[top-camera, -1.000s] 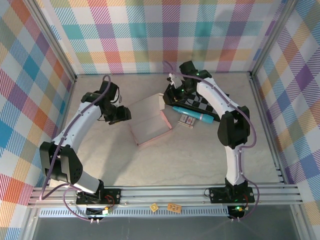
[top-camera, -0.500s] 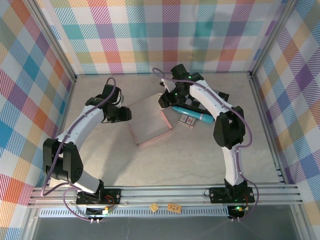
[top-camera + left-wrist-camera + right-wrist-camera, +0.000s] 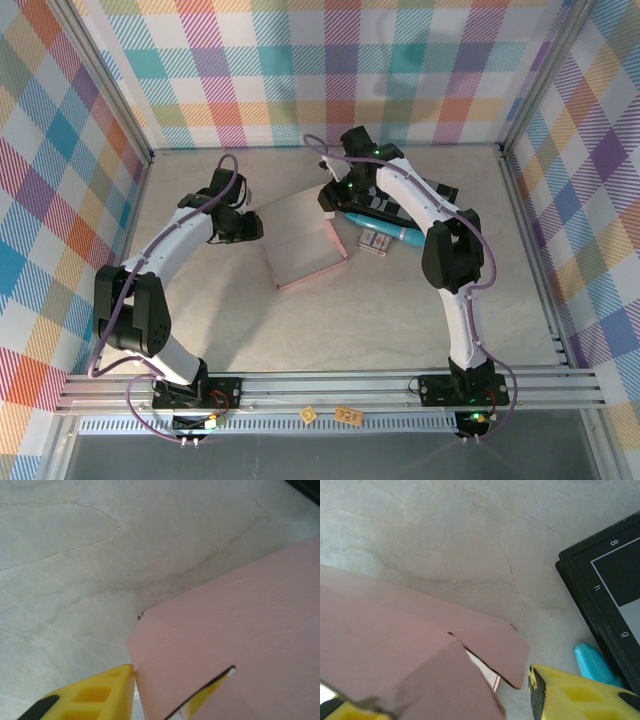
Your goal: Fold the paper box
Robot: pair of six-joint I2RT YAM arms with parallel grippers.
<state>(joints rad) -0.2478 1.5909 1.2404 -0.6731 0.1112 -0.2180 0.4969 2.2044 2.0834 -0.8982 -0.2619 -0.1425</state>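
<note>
**A:** Where's the box (image 3: 303, 245)?

**B:** Mid bench (image 3: 380, 310), lying flat-ish as a half-formed carton, one hand at each end. Left hand (image 3: 247, 226) is at its far-left corner, right hand (image 3: 330, 199) at its far-right corner.

**A:** Grips?

**B:** Right hand is released. Its yellow fingers (image 3: 570, 697) are spread wide, with a loose flap (image 3: 490, 645) lying between them, not pinched. On the left hand, one finger sits against the box corner and the other shows through a slit (image 3: 200, 687) behind the panel. Can't tell if it's clamped.

**A:** Step?

**B:** My read is they're closing the far-right end flaps.

- Use the left hand as the brace so the carton doesn't skate.
- The right hand should press the flap near its crease, not at the tip, because thin card will likely buckle.
- Fold the inner flap first, then the outer one over it.
- Sweep towards the left, away from the clutter on the right.

**A:** Clutter count?

**B:**
- One box.
- One checkered board (image 3: 405, 207) to the far right, partly under the right arm.
- One teal pen (image 3: 385, 229) just near of the board.
- One card pack (image 3: 373, 243) beside the box's right edge.
- Two hands, with two fingers seen on each.
</note>
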